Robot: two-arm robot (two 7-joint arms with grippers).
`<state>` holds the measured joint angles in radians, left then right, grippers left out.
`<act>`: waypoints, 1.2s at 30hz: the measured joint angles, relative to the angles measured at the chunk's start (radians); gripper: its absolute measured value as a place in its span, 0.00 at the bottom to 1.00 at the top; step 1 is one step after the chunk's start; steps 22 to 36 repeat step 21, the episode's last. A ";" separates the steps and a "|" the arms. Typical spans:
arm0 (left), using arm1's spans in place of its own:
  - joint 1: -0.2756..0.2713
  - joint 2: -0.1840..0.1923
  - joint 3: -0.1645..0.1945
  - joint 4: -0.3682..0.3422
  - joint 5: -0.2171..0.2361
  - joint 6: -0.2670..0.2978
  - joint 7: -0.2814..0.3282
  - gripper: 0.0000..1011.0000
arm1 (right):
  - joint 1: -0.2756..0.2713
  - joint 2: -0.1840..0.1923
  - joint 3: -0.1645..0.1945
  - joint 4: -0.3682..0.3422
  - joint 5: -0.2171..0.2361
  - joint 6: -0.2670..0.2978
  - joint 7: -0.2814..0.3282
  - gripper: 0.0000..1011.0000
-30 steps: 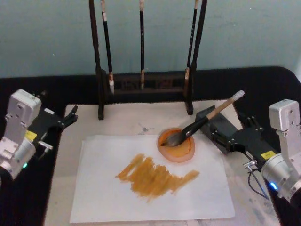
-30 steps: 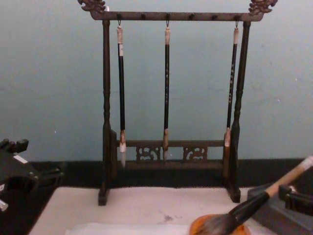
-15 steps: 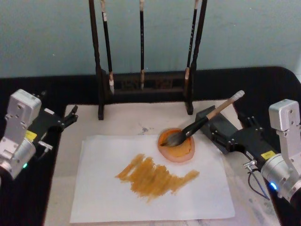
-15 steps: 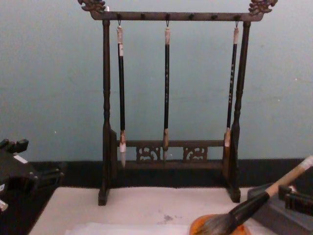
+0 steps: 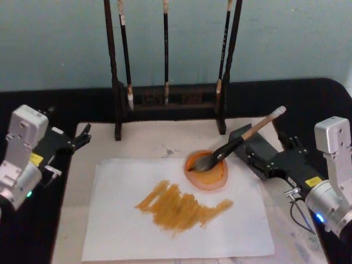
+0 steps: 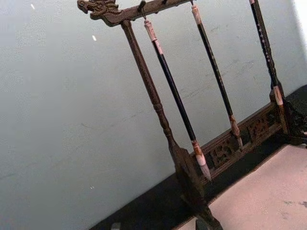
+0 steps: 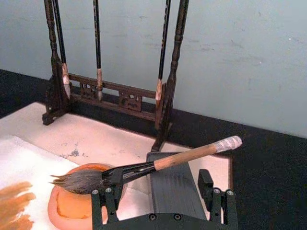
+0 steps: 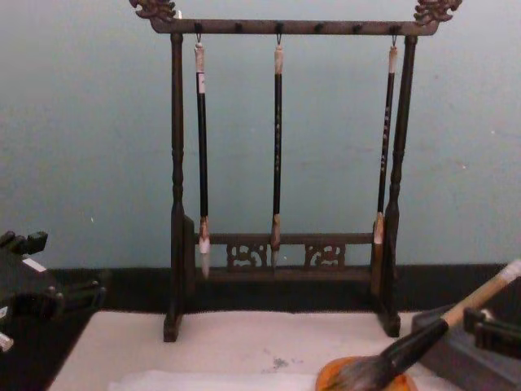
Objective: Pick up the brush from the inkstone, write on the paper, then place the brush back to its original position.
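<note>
Two grippers idle: my right gripper [image 5: 254, 160] fingers apart nr mat's right edge, empty; left gripper [image 5: 82, 135] open, empty. Big grey-bristled wood-handled brush [image 5: 237, 143] rests w/ tip in orange round dish [image 5: 206, 170], handle on dark grey block [image 5: 258, 146]; thin white paper sheet [image 5: 110, 231] streaked ochre.

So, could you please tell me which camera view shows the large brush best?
The right wrist view: the brush shows whole and close, bristles over the orange dish, handle on the dark block. The head view shows the whole brush too, smaller. The chest view catches it at the lower right corner, bristles partly cut off.
</note>
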<state>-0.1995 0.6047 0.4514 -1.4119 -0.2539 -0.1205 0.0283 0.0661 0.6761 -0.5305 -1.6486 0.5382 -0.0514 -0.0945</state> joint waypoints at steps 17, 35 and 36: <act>0.000 0.000 0.000 0.000 0.000 0.000 0.000 1.00 | 0.000 0.000 0.000 0.000 0.000 0.000 0.000 0.99; 0.000 0.000 0.000 0.000 0.000 0.000 0.000 1.00 | 0.000 0.000 0.000 0.000 0.000 0.000 0.000 0.99; 0.000 0.000 0.000 0.000 0.000 0.000 0.000 1.00 | 0.000 0.000 0.000 0.000 0.000 0.000 0.000 0.99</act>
